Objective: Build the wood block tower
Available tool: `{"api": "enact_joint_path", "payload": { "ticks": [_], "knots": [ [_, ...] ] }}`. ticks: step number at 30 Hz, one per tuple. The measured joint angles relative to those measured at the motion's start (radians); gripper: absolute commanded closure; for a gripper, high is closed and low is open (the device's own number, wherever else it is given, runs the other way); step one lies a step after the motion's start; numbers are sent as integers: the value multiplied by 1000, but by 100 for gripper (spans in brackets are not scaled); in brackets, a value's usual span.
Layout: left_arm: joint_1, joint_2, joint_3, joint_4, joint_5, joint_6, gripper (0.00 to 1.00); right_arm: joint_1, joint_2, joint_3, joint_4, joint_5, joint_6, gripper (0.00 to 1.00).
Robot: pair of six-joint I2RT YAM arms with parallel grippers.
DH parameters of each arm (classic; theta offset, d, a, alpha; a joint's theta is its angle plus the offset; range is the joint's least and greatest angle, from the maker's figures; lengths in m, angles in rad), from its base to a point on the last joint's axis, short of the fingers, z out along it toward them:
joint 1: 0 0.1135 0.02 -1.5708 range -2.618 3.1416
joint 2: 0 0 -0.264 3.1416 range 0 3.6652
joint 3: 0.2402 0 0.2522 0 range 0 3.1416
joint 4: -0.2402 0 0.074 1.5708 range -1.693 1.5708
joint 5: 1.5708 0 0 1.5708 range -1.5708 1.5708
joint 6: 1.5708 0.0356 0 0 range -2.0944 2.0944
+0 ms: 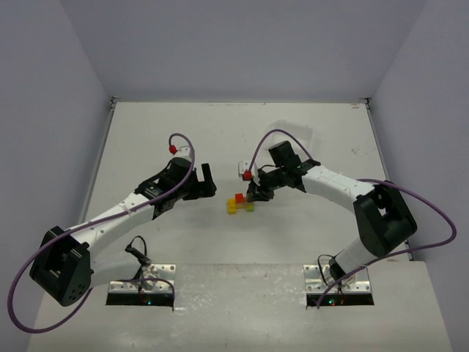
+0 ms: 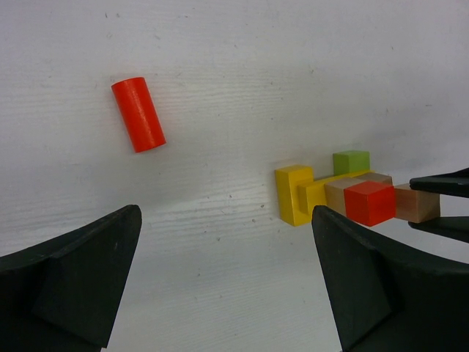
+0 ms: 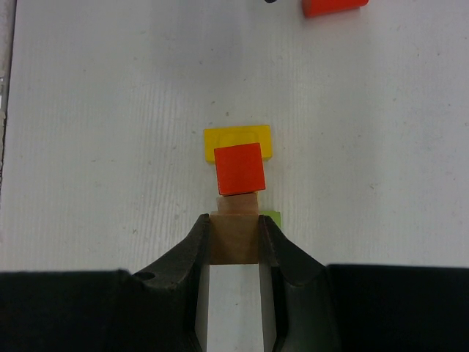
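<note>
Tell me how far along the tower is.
Done: a yellow block and a green block form the base, a red cube above. In hand: the right gripper is shut on a brown block beside the cube. Left: release it, then perhaps add the loose red cylinder; the left gripper is open, empty.

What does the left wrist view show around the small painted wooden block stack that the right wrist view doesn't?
Left wrist only: the whole red wooden cylinder, lying apart from the other blocks, and the open left gripper framing the scene.
Right wrist only: the right gripper from above, its fingers pressed on both sides of the plain brown wooden block. A red-orange shape is cut off at the top edge.
Both: the yellow wooden block, the red wooden cube, the green wooden block and the gripped brown block.
</note>
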Motion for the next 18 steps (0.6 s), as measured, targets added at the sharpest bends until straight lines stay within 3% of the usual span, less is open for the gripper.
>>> {"api": "enact_joint_path", "payload": {
  "ticks": [18],
  "knots": [
    [0, 18, 0, 7, 36, 13, 0, 6, 27, 21, 24, 0, 2, 82]
  ]
}}
